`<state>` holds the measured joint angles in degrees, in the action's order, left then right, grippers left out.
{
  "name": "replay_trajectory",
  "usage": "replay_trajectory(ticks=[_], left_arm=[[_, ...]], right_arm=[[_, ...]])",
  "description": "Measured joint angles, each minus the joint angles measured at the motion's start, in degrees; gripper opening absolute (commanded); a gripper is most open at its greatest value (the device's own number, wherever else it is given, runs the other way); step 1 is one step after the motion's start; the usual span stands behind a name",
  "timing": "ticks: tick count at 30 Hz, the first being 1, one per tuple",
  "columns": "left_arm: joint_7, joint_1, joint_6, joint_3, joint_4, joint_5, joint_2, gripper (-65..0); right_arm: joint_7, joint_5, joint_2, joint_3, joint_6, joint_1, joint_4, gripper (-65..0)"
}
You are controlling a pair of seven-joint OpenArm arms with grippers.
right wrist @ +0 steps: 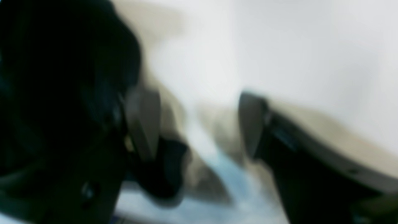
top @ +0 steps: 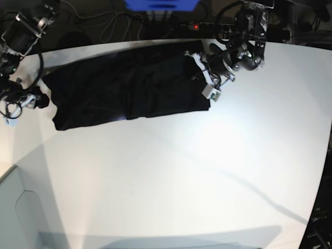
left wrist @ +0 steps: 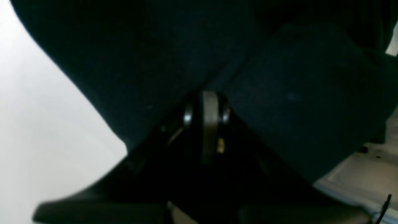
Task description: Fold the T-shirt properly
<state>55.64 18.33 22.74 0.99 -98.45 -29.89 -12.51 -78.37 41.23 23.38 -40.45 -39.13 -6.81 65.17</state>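
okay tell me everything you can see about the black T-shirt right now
The T-shirt is plain black soft cloth with no print showing, lying as a long, creased band across the far side of the white table. Its edges are uneven, so the fold looks rough. At one end the left claw is shut on the cloth, which bunches around its fingers in the left wrist view. At the other end the right claw stands open at the shirt's edge, gripping nothing.
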Motion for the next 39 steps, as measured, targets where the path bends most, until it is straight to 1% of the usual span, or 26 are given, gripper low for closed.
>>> replay_trajectory(ticks=[2, 5, 16, 20, 21, 23, 26, 29, 31, 34, 39], left_arm=[[-0.2, 0.0, 0.0, 0.1, 0.0, 0.0, 0.0, -60.7], [0.0, 0.0, 0.0, 0.1, 0.1, -0.1, 0.0, -60.7], [-0.1, 0.0, 0.0, 0.1, 0.3, -0.2, 0.0, -60.7], [-0.8, -0.3, 0.5, 0.4, 2.2, -1.9, 0.0, -60.7], [-1.0, -0.3, 0.6, 0.4, 2.6, -2.2, 0.1, -60.7], [-1.0, -0.3, 0.7, 0.4, 3.0, -2.3, 0.2, -60.7], [-1.2, -0.3, 0.8, 0.4, 3.1, -2.3, 0.3, -60.7], [-1.1, -0.5, 0.8, 0.4, 3.1, -2.3, 0.3, -60.7], [-1.2, -0.5, 0.8, 0.4, 3.1, -2.1, 0.3, -60.7], [-0.7, -1.0, 0.8, 0.3, 3.1, -2.1, 0.3, -60.7], [-0.9, -1.1, 0.8, 0.3, 3.2, -1.9, 0.3, -60.7]], right_arm=[[0.3, 4.1, 2.2, 0.0, 0.0, -1.8, -6.8, -23.9], [1.7, 6.9, 3.0, -0.3, -0.1, -4.0, -13.8, -23.9], [2.0, 6.9, 2.6, -0.3, -0.1, -4.2, -14.1, -24.0], [3.2, 7.6, 2.6, -0.3, -0.1, -3.0, -13.6, -24.0], [2.9, 7.5, 2.4, -0.3, -0.1, -2.2, -11.8, -24.0], [3.0, 6.2, 0.7, -0.3, -0.3, -0.2, -6.4, -24.0], [1.4, 4.3, -1.7, 0.1, -0.4, 3.1, 2.1, -24.0], [0.5, 3.5, -3.6, 0.1, -0.4, 5.8, 7.1, -24.0], [0.4, 3.5, -4.2, 0.1, -0.4, 6.2, 7.9, -24.0], [0.4, 3.4, -4.3, 1.2, -0.4, 6.2, 8.0, -24.0], [1.2, 3.8, -6.5, 2.2, -0.3, 5.6, 8.3, -24.0]])
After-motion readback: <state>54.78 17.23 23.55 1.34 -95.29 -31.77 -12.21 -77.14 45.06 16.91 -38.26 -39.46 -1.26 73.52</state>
